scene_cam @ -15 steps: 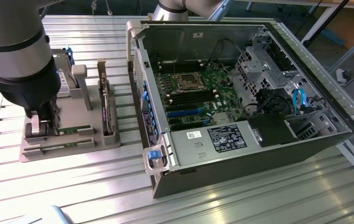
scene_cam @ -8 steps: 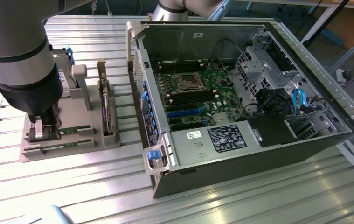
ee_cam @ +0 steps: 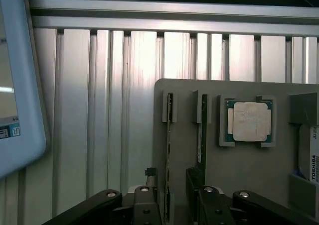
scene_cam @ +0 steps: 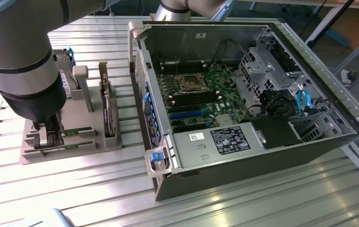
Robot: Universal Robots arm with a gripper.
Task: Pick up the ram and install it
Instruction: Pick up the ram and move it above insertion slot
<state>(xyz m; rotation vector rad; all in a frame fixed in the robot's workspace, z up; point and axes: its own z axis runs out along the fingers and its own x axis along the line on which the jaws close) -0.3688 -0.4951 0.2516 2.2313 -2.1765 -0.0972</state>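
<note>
Fixture and workstation at the grasping step. The gripper (scene_cam: 45, 135) was lowered over the grey fixture tray (scene_cam: 72, 151) at the exterior view's left, well apart from the opened computer case (scene_cam: 242, 94), whose motherboard (scene_cam: 207, 92) lay exposed at the exterior view's right. In the wrist view, the ram (ee_cam: 169, 145) was seen standing on edge in its slot of the tray, between the two fingers (ee_cam: 149, 195) of the gripper (ee_cam: 173, 185). The jaws were spread to either side of the stick, and a gap showed on at least one side, so no pinch was judged to have been made. A second, like stick (ee_cam: 202, 130) stood in the neighbouring slot, just beside one finger, and the square processor chip (ee_cam: 248, 121) was seated further along the tray. For a sound grasp, it was judged that the stick should be centred between the jaws, that the fingers should be closed evenly on its flat faces, not its chips' edges, and that the neighbouring stick should be kept clear of the closing finger.
</note>
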